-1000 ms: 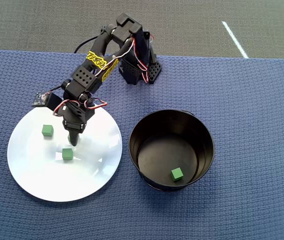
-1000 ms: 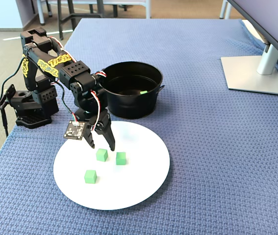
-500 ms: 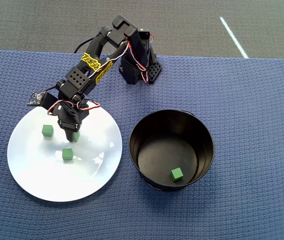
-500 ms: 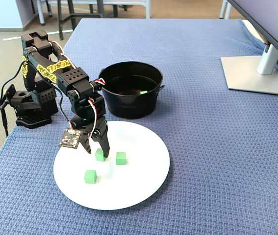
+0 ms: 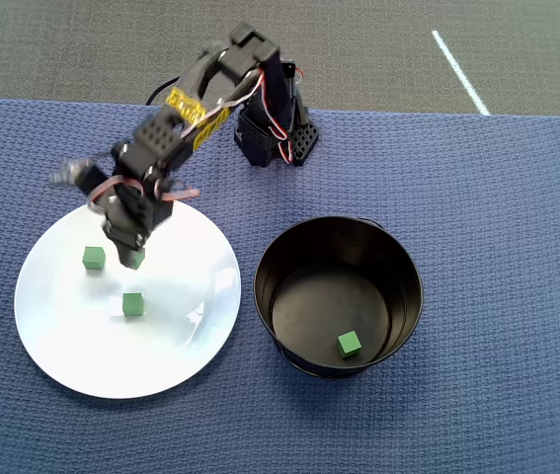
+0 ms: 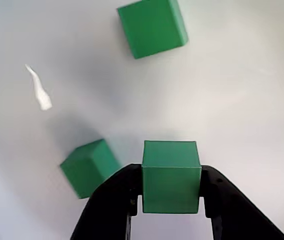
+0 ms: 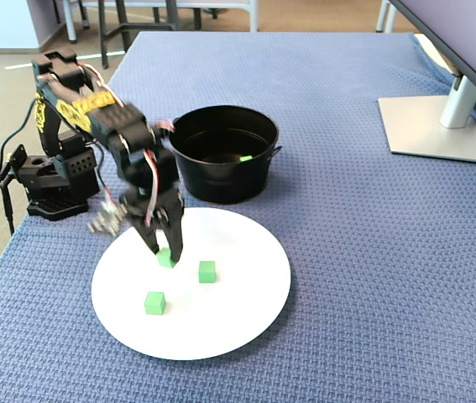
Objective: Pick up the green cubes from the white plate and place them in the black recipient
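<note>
A green cube (image 6: 171,175) sits clamped between the two black fingers of the gripper (image 6: 171,186) at the bottom centre of the wrist view, over the plate (image 5: 72,360) at left in the overhead view. Two more cubes (image 5: 133,303) (image 5: 93,258) lie on the plate beside it. A fourth cube (image 5: 349,343) rests in the black pot (image 5: 398,259), right of the plate.

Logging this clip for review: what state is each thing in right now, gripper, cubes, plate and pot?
gripper: shut on the held green cube, over the plate.
loose cube nearer the gripper: resting on the plate, untouched.
loose cube farther off: resting on the plate, untouched.
white plate: flat on the cloth.
black pot: upright, open.
cube in the pot: resting on the pot's bottom.
</note>
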`<state>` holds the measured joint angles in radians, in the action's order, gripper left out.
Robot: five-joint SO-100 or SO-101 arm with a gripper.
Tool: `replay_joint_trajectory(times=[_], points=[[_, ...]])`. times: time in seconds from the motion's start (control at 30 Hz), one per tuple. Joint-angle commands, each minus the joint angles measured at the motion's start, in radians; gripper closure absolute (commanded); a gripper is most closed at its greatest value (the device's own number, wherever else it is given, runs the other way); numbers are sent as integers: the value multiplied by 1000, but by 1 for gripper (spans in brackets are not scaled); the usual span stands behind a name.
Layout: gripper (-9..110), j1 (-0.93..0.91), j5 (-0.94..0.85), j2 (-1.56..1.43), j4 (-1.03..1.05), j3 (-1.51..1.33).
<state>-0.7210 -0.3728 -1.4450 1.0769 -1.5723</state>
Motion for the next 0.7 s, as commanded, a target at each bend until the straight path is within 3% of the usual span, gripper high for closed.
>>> replay_joint_trajectory(times=[0.0, 0.13, 0.33, 0.47, 0.6, 0.67], points=[[102, 64, 149, -285, 114, 100], [102, 215, 267, -509, 225, 101], [102, 684, 431, -723, 239, -55], [102, 905, 506, -658, 138, -137], [102, 965, 529, -514, 49, -158], [82, 988, 479, -505, 63, -146]])
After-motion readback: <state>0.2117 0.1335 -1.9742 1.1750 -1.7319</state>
